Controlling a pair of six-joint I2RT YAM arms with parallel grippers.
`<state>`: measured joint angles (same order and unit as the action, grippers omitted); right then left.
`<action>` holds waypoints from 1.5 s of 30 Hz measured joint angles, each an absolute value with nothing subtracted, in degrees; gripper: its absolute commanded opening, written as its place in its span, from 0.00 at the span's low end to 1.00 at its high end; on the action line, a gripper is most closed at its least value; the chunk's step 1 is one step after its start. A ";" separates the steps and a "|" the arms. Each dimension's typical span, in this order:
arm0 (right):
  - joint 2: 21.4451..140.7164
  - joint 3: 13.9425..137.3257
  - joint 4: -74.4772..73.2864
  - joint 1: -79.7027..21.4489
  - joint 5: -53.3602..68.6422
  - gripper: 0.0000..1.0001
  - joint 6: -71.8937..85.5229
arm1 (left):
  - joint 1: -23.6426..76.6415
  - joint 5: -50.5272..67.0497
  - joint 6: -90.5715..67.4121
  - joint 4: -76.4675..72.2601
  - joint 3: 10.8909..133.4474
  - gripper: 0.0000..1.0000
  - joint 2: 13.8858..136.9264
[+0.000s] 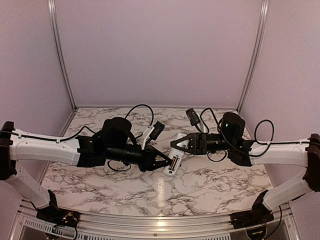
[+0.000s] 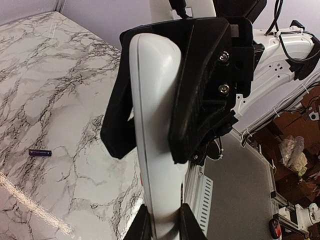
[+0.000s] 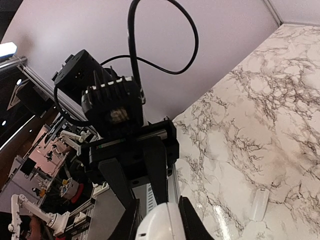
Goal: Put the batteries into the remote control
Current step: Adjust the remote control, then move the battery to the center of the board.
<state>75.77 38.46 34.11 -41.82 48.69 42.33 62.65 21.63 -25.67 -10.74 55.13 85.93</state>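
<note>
We see both sets of jaws clamped on the same thing. The left gripper point(image 2: 166, 226) is closed on one end of the remote control point(image 2: 155, 125), and the right gripper point(image 3: 161, 221) is closed on the other end, fingers on the front and back faces. The two grippers face each other end to end over the middle of the marble table point(image 1: 210, 182). The remote is a slim white bar held off the surface between them, running diagonally in the top view. In that view a dark recess with gold-coloured bits shows on its upward face, near the end the left gripper holds. We can't resolve what's in the recess. We see one battery point(image 2: 40, 152), dark and slim, lying flat on the table well apart from the remote and both grippers. We can't find it in the top view. A small white oblong piece point(image 3: 259, 204) also lies flat on the table, apart from the grippers. We can't tell what it is.
</note>
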 measured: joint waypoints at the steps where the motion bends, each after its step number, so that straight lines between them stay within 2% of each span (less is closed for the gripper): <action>1: 75.77 38.46 34.79 -41.82 49.52 0.10 42.04 | 62.54 22.50 -26.13 -11.07 55.13 0.08 85.93; 2: 75.72 38.46 35.18 -41.82 49.82 0.07 42.06 | 62.52 22.79 -26.37 -11.35 55.13 0.09 85.93; 3: 75.72 38.46 35.57 -41.74 50.11 0.04 42.35 | 62.50 22.96 -26.57 -11.66 55.13 0.15 85.93; 5: 75.72 38.44 36.14 -41.65 50.19 0.00 42.96 | 62.37 23.16 -27.00 -12.03 55.11 0.29 85.93; 8: 75.72 38.44 36.88 -41.54 50.02 0.00 44.75 | 62.11 22.92 -26.96 -13.28 55.02 0.52 85.93; 10: 75.72 38.44 37.17 -41.52 50.00 0.00 45.76 | 61.87 22.50 -27.11 -13.96 54.89 0.61 85.93; 12: 75.72 38.44 37.23 -41.36 49.98 0.00 46.35 | 61.67 22.00 -26.79 -14.33 54.78 0.65 85.93; 19: 74.06 37.63 34.61 -37.76 49.10 0.00 46.48 | 60.38 17.47 -24.84 -13.19 54.76 0.66 85.25; 24: 70.15 35.88 28.45 -30.83 47.99 0.00 44.45 | 59.81 6.83 -23.44 -7.14 59.11 0.65 86.63; 28: 67.88 34.00 24.08 -24.03 47.92 0.00 42.98 | 59.64 -2.81 -23.59 -2.52 66.13 0.64 92.14; 33: 66.00 31.70 18.46 -16.51 48.62 0.00 40.62 | 59.61 -9.37 -25.26 3.44 72.36 0.59 100.82; 45: 65.21 30.44 14.50 -9.96 52.73 0.00 37.34 | 60.34 -11.66 -28.36 11.92 83.74 0.57 118.02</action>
<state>65.21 30.44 14.50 -9.96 52.73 37.34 60.34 -11.66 -28.36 11.92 83.74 118.02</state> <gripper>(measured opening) 0.208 0.573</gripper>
